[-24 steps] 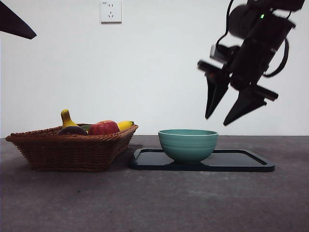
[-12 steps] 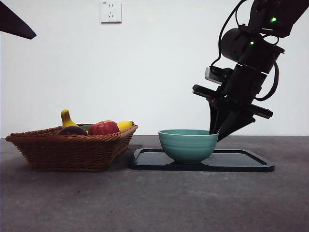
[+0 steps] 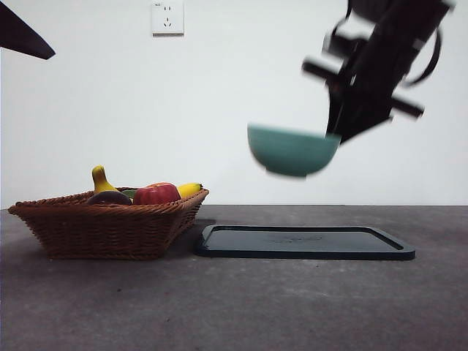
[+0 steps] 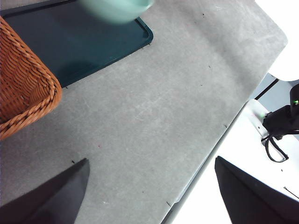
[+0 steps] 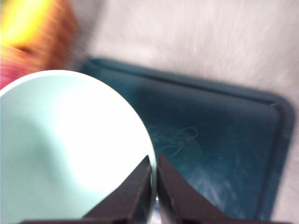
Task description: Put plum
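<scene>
The dark plum lies in the wicker basket at the left, half hidden behind the rim. My right gripper is high at the right, shut on the rim of a teal bowl that hangs tilted in the air above the black tray. In the right wrist view its jaws pinch the bowl's edge, one inside and one outside. My left gripper is open over bare table near the table's edge, holding nothing.
A red apple and a yellow banana share the basket with the plum. The tray has nothing on it. A wall socket is on the back wall. The waiting arm's black tip shows top left.
The right gripper came down to the bowl on the tray, closed on its rim and lifted it well above the tray. The basket and fruit have not moved.
</scene>
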You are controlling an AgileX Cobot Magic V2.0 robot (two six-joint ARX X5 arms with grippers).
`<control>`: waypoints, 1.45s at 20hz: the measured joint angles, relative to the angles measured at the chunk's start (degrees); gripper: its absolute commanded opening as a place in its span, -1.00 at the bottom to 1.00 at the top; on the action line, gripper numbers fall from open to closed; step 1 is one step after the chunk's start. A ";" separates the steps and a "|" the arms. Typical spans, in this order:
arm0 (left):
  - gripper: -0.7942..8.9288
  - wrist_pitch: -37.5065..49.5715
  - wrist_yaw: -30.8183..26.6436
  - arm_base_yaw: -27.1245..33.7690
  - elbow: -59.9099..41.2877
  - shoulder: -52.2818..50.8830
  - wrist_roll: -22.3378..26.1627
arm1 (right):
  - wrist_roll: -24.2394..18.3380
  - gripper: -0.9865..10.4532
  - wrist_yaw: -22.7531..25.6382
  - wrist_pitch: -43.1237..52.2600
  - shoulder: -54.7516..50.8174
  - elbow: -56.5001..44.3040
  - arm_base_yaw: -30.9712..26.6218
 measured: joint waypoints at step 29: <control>0.04 -0.02 0.00 0.00 0.00 0.00 0.00 | 0.35 -0.81 8.76 6.93 -11.76 -27.67 15.23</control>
